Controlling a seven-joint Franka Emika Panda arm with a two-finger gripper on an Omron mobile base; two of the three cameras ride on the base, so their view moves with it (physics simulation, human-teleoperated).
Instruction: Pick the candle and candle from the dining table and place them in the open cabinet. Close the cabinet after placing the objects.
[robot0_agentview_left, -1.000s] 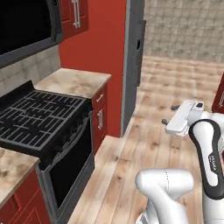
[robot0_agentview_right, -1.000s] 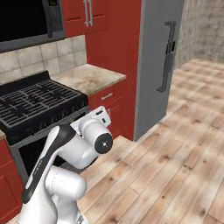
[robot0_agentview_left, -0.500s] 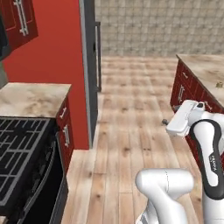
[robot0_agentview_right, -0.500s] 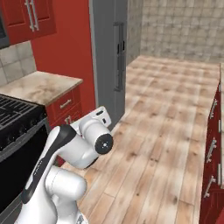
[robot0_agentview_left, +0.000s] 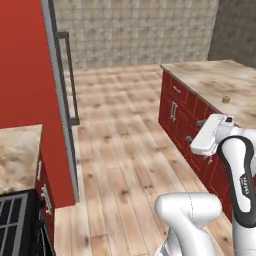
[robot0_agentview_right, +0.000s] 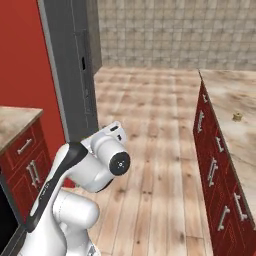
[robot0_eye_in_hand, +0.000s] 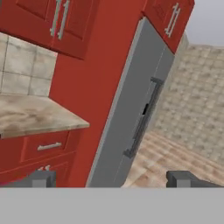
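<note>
Stove has swung away; veined dining table (robot0_agentview_left: 210, 75) nears; hand (robot0_eye_in_hand: 111, 178) wide open, empty.

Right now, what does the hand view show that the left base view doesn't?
Hand view: upper cabinets with silver handles, a tiled backsplash, a drawer under the counter, and the gripper with its tips wide apart, holding nothing.
Left base view: the table with a small golden candle on it, and a stove corner at lower left.
Both: the grey fridge with its dark handle, the counter beside it, the wood floor and the tiled back wall.
</note>
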